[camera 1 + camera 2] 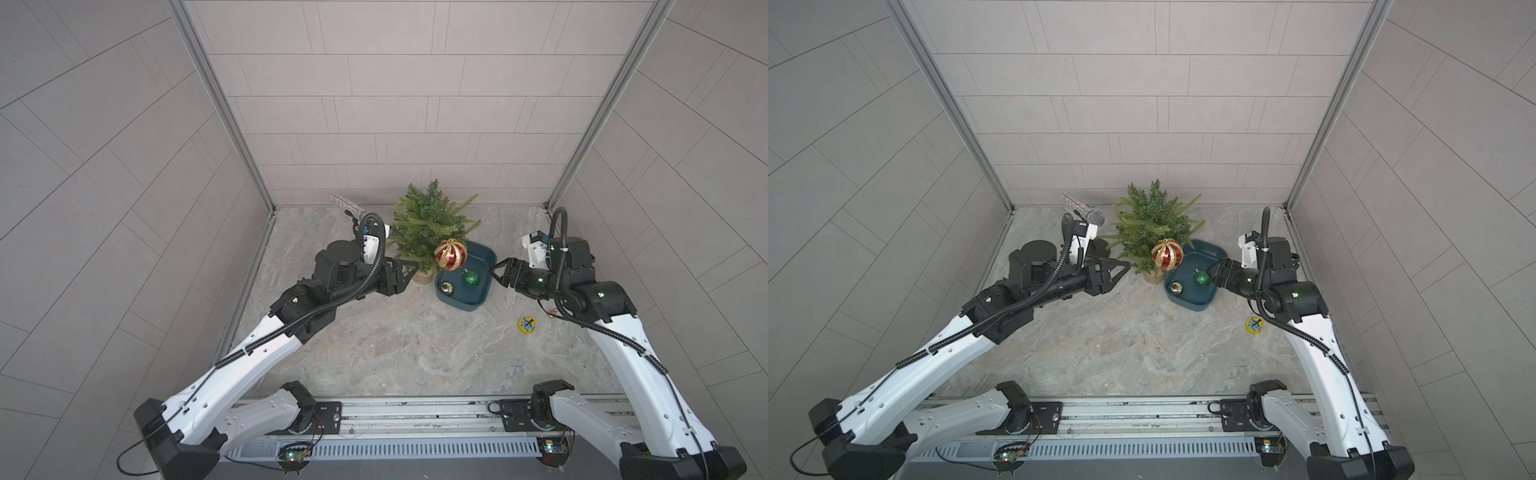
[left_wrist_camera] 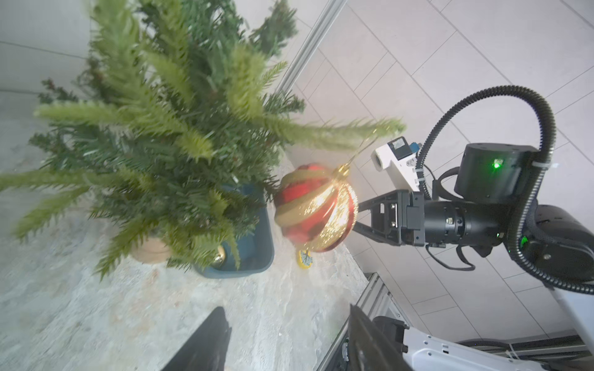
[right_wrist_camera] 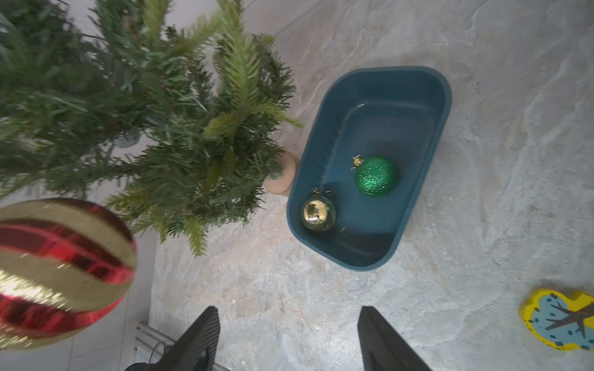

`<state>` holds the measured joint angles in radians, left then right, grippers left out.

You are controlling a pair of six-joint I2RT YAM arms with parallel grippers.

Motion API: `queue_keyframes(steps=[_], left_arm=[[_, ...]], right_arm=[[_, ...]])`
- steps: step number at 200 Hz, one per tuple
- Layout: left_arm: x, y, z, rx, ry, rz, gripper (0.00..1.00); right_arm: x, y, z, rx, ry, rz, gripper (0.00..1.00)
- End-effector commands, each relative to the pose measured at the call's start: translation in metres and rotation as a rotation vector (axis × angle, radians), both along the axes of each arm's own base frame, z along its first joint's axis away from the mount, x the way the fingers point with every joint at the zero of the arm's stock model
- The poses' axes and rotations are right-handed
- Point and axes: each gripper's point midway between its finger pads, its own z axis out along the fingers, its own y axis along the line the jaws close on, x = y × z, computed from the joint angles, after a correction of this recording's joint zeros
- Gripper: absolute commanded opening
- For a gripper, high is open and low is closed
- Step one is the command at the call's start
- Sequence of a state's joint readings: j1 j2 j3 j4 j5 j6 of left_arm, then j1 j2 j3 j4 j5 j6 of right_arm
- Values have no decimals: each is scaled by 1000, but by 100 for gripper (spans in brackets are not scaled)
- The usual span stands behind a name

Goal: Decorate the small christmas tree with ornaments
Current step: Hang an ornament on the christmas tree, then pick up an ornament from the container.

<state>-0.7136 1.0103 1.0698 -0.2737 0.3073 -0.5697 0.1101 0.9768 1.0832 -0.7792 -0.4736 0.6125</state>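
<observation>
The small christmas tree [image 1: 430, 224] stands in its tan pot at the back middle of the table. A red-and-gold striped ornament [image 1: 451, 254] hangs by its gold string from a branch tip [image 2: 376, 133] on the tree's right side, and neither gripper touches it. The green glitter ornament [image 3: 376, 176] and the shiny gold ornament [image 3: 318, 213] lie in a teal tub [image 3: 385, 106]. My left gripper [image 1: 411, 270] is open and empty, just left of the pot. My right gripper [image 1: 496, 268] is open and empty at the tub's right rim.
A sparkly silver microphone [image 1: 349, 205] on a black stand sits behind my left arm, close to the tree. A flat yellow clock-faced disc [image 1: 528, 324] lies on the table near my right arm. Walls close in the back and both sides.
</observation>
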Motion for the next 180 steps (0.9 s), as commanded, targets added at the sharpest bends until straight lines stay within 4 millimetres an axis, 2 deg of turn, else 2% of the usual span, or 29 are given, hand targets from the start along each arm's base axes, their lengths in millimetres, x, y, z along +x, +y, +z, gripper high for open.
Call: queue_keyframes(steps=[1, 57, 108, 138, 180], left_arm=[[-5, 16, -12, 17, 20, 49, 64], [-18, 37, -50, 26, 85, 107, 64], [-22, 42, -86, 7, 159, 142, 64], [-23, 42, -99, 15, 179, 142, 64], [-22, 40, -105, -3, 209, 147, 64]], right_arm=[[10, -12, -18, -62, 27, -45, 71], [43, -14, -58, -87, 99, -85, 66], [73, -11, -91, -124, 158, -96, 65], [89, -11, -111, -166, 213, -94, 66], [103, -4, -139, -232, 283, -71, 69]])
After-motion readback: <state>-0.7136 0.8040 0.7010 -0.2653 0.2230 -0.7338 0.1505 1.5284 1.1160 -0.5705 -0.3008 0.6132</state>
